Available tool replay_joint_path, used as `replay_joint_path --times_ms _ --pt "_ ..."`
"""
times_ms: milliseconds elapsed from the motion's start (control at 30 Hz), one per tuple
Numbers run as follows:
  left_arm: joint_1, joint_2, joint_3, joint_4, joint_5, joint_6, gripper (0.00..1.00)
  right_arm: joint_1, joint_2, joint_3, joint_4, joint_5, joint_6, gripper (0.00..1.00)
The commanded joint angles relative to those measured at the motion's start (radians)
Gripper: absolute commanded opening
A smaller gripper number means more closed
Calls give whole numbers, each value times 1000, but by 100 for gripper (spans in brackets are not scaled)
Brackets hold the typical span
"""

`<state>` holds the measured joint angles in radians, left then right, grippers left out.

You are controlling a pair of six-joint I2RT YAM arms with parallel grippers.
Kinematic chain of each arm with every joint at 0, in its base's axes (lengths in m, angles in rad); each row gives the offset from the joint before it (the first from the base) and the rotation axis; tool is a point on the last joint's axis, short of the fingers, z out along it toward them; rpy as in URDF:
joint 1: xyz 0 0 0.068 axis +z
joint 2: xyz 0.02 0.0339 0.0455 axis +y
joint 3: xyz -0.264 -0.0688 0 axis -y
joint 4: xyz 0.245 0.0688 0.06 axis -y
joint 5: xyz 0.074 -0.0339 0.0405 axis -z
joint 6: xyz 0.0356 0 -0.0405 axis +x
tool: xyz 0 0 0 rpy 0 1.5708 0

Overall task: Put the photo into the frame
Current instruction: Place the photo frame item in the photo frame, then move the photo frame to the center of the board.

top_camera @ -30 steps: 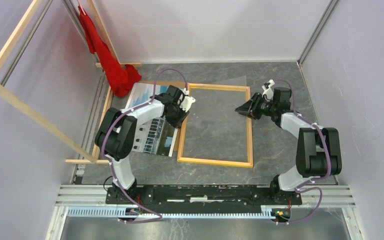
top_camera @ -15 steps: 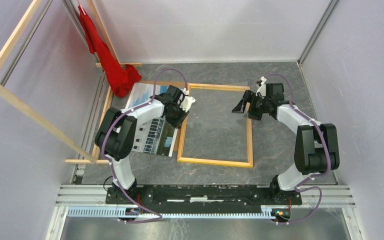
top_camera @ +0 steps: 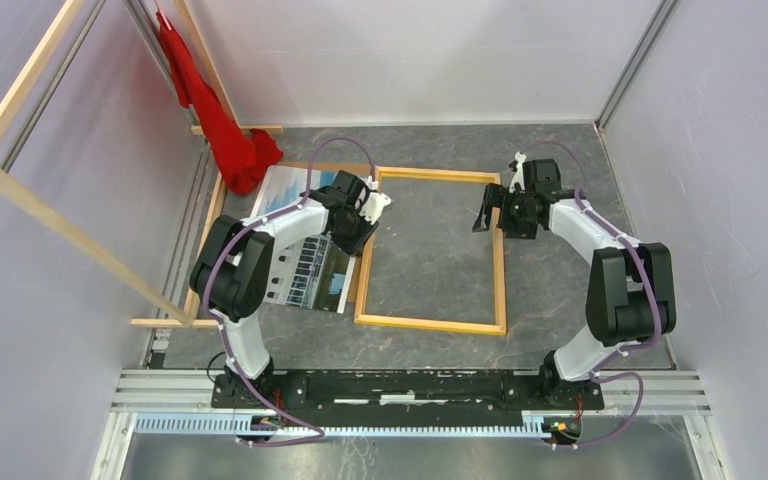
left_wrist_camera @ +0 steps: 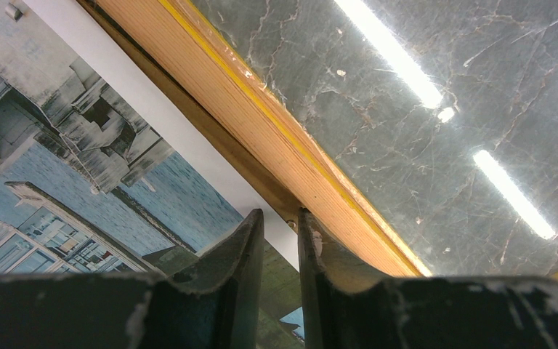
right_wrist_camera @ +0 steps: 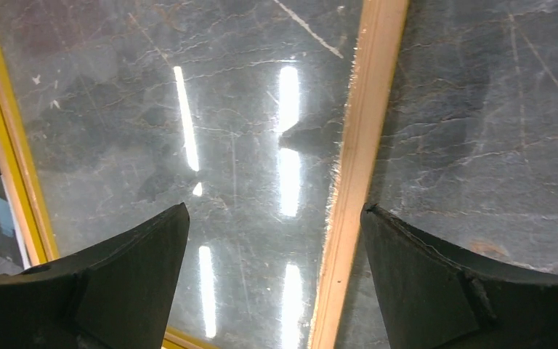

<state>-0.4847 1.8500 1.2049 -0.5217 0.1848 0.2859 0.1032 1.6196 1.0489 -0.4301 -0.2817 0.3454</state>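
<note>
The frame [top_camera: 430, 323] lies flat mid-table with its light wood back up. The photo [top_camera: 305, 270], a building against blue, lies face up to its left, its right edge beside the frame's left rail. My left gripper [top_camera: 368, 222] sits low by that rail. In the left wrist view, the frame [left_wrist_camera: 261, 109] runs outside the narrow gap of the left gripper [left_wrist_camera: 280, 214], beside the photo [left_wrist_camera: 80, 145]. My right gripper [top_camera: 488, 210] hovers open over the right rail near the far corner. The right wrist view shows that rail [right_wrist_camera: 356, 145] untouched between the wide fingers of the right gripper [right_wrist_camera: 274, 211].
A glossy clear sheet [right_wrist_camera: 247, 109] reflects the lamps inside the frame. A red cloth [top_camera: 215, 120] hangs at the far left beside wooden bars [top_camera: 60, 230]. A brown board edge [top_camera: 335, 166] shows beyond the photo. Pale walls close in the sides.
My right gripper has opened wide and come lower over the frame's right rail. The left arm, frame and photo have not moved.
</note>
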Motion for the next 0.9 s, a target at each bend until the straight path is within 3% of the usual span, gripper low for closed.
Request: replay_joint_path --times_ms 0,167,500,867 --pt "-7 -12 18 13 5 -16 30 2 -21 41 -17 80 -24 95" --pt "-7 -13 18 14 8 -19 30 -30 -51 14 -3 105 -11 97" --pt "-22 5 58 14 28 -33 30 -98 -53 -71 102 -45 37 98" --pt "-50 55 115 42 17 -42 29 -138 -114 -90 146 -63 52 98"
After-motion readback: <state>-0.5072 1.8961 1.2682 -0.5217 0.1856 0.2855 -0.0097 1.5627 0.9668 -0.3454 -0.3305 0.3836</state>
